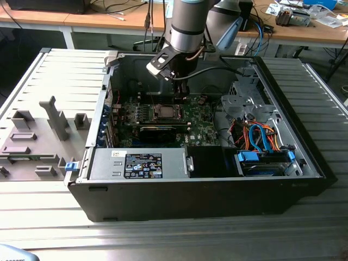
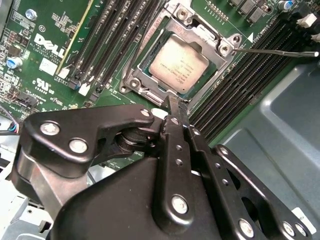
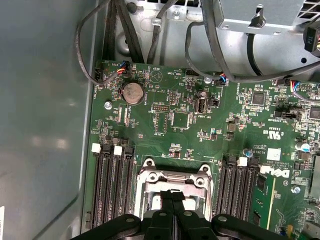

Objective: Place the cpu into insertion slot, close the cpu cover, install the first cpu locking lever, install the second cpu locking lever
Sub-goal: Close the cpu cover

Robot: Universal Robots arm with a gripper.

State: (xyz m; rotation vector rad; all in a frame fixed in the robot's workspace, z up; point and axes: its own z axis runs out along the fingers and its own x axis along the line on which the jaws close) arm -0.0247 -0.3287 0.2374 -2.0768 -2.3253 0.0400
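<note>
My gripper is fully closed on nothing, its tip beside the cpu cover. The cpu sits in the insertion slot. Hazard: the tip may slip off the thin locking lever and gouge the circuit board

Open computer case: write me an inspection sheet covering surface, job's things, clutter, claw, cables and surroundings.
Surface: slatted metal table bearing the open computer case.
Job's things: cpu seated in the insertion slot; cpu cover lies down around it; one locking lever sticks out sideways, apparently unlatched.
Clutter: grey plastic fixtures on the table, at the exterior view's left.
Claw: claw shut, tips at the slot's edge, nothing seen held.
Cables: blue and orange cables inside the case; black cables along the case wall.
Surroundings: wooden desks behind the table.
</note>
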